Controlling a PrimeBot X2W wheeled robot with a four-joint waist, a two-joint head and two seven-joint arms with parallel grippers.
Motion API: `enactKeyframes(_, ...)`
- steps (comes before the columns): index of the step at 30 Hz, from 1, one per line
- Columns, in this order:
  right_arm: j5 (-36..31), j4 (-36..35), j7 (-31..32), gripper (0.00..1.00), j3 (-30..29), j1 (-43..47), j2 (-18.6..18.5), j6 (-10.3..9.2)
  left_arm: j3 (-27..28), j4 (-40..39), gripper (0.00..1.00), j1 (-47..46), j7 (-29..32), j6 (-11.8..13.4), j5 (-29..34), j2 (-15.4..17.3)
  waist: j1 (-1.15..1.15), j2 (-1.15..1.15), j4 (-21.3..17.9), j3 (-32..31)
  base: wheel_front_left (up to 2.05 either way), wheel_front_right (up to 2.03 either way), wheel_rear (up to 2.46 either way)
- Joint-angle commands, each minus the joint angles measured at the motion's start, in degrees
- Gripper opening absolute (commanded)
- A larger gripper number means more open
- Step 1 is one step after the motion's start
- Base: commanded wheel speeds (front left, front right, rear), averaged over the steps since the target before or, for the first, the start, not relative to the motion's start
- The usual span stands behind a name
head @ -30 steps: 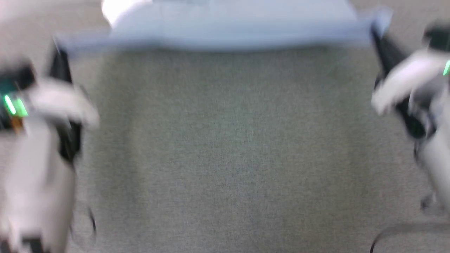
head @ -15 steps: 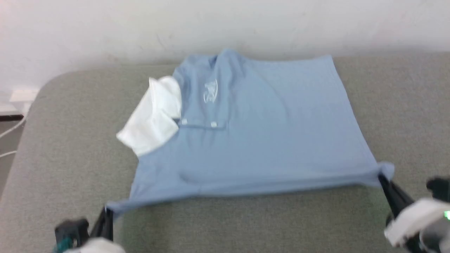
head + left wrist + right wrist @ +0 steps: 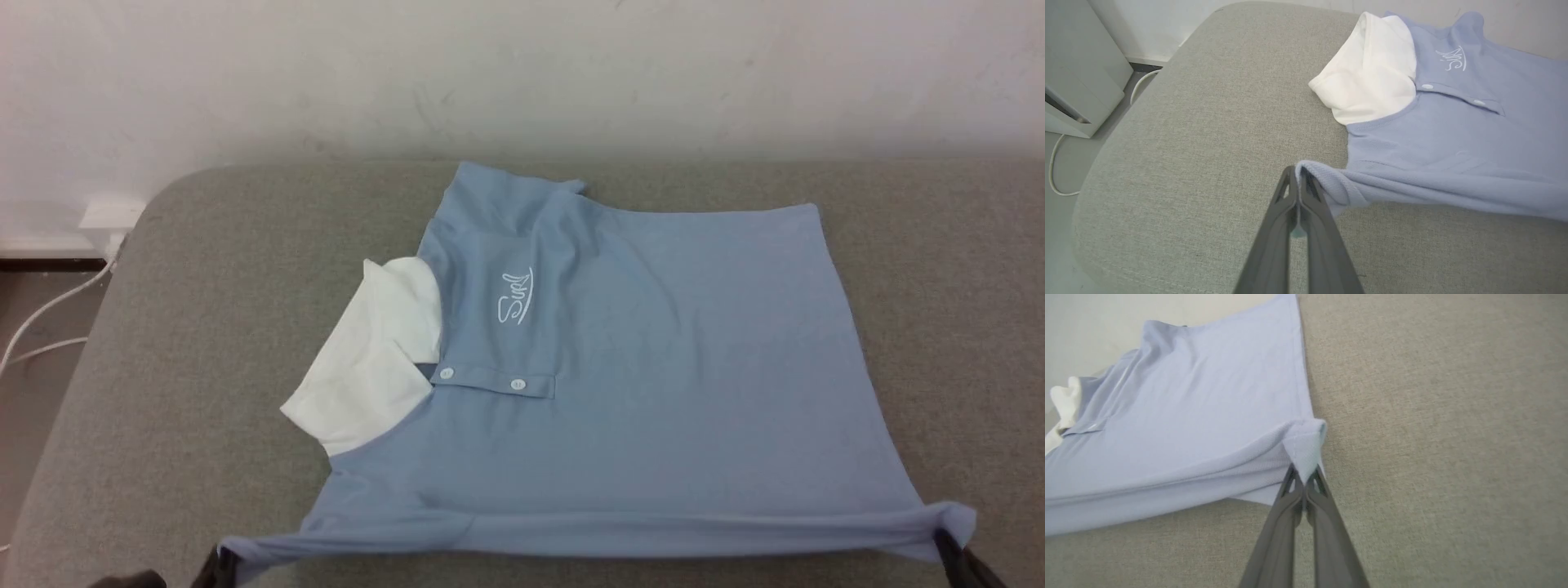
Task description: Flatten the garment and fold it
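Pale plaster wall [image 3: 522,73] runs across the top of the head view, and below it a grey cloth-covered worktop [image 3: 204,327] with a rounded left corner takes up the rest of the frame. At the far left a white cable [image 3: 49,310] trails down off the worktop's edge toward the floor. In the left wrist view a white cabinet [image 3: 1081,73] stands in the upper left corner.

At the bottom left of the head view, the left hand [image 3: 219,567] has its two dark fingers pressed together on the near left corner of the garment [image 3: 653,367], with a fold of blue cloth pinched between them.

The garment lies across the middle of the worktop, front side up. Its white collar [image 3: 367,376] is spread out toward the left and its straight hem is toward the right. Just right of the collar, two white buttons [image 3: 446,373] sit on the placket. Above them in the frame, a white script logo [image 3: 514,298] runs sideways. One sleeve [image 3: 506,184] sticks out at the top edge.

The garment's near edge is raised off the worktop and pulled into a nearly straight line along the bottom of the frame.

At the bottom right, the right hand [image 3: 951,547] is clamped tight on the near right corner, and a small tuft of cloth sticks up past its fingertips.
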Motion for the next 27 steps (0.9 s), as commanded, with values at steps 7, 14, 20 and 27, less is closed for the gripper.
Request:
enactKeyframes(7, -5.2, -6.2, 5.5, 0.0, -1.4, -7.3, 1.2, -0.6, -0.1, 1.0, 0.0, -13.1, -0.8, -2.2, 0.3, 2.0, 0.01, 0.0, 0.2, 4.0, 0.0, 0.0, 0.0)
enactKeyframes(14, -6.4, 1.0, 7.6, 0.0, 1.9, -20.4, -1.3, -0.6, -3.1, 12.8, 0.0, -29.3, -2.5, -7.8, 0.4, 1.4, 0.01, 0.0, -1.1, 7.2, 0.0, 0.0, 0.0)
enactKeyframes(20, -6.4, 10.3, 7.6, 0.0, 6.2, -29.3, -3.3, -0.6, -6.1, 23.3, 0.0, -38.4, -2.7, -11.5, 0.5, 0.1, 0.01, 0.0, -2.1, 10.3, 0.0, 0.0, 0.0)
enactKeyframes(27, -7.1, 23.0, 6.2, 0.0, 11.5, -37.2, -5.1, -0.6, -9.2, 35.2, 0.0, -45.3, -3.4, -14.9, 0.8, -2.1, 0.01, 0.0, -2.5, 12.5, 0.0, 0.0, 0.0)
